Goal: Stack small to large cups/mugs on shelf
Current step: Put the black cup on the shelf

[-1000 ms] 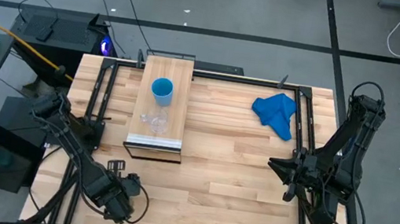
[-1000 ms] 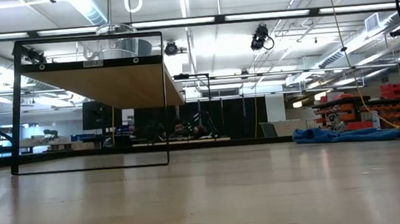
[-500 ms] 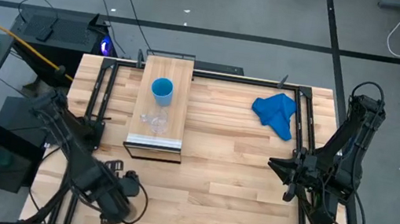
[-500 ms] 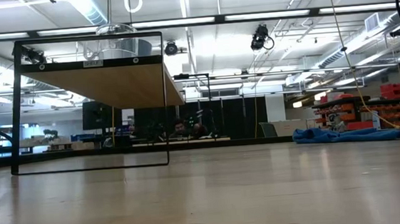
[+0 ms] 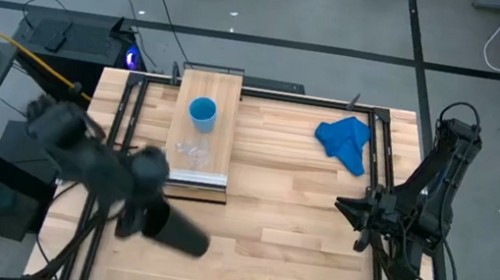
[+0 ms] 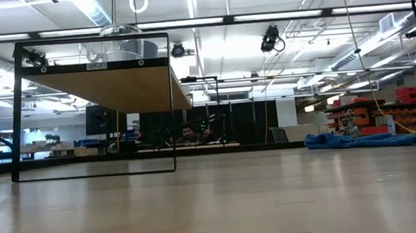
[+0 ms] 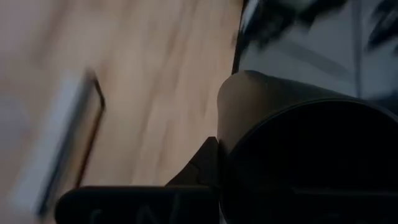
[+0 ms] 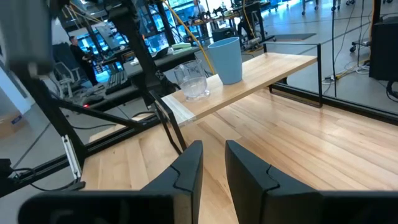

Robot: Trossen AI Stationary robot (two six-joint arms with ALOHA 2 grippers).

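Note:
The black cup [image 5: 181, 237] hangs over the table's near left part, with my left gripper [image 5: 151, 220] shut on it; the arm is blurred. In the left wrist view the cup [image 7: 311, 162] fills the lower right of the picture. The blue cup [image 5: 201, 113] and the clear glass [image 5: 194, 152] stand on their bases on the light-wood shelf [image 5: 222, 91]; the right wrist view shows the two side by side. My right gripper [image 8: 214, 165] waits at the table's right side, open by a narrow gap with nothing in it. My left gripper has the black cup by its rim end [image 7: 227, 134]. One finger [image 7: 202, 168] lies against the outside of the wall; the other is hidden by the cup. The cup is lifted clear of the table and tilted far over, its free end [image 5: 199, 246] pointing toward the near right.
A crumpled blue cloth [image 5: 347, 142] lies at the table's far right. The shelf stands on a dark frame [image 6: 15, 117] with open space under it. Bare tabletop [image 5: 288, 215] lies between the shelf and my right arm.
My left gripper has gone up from the table's near left corner and a little toward the shelf, tipping as it rose. The black cup has come up with it, lifted clear of the table and tilted over.

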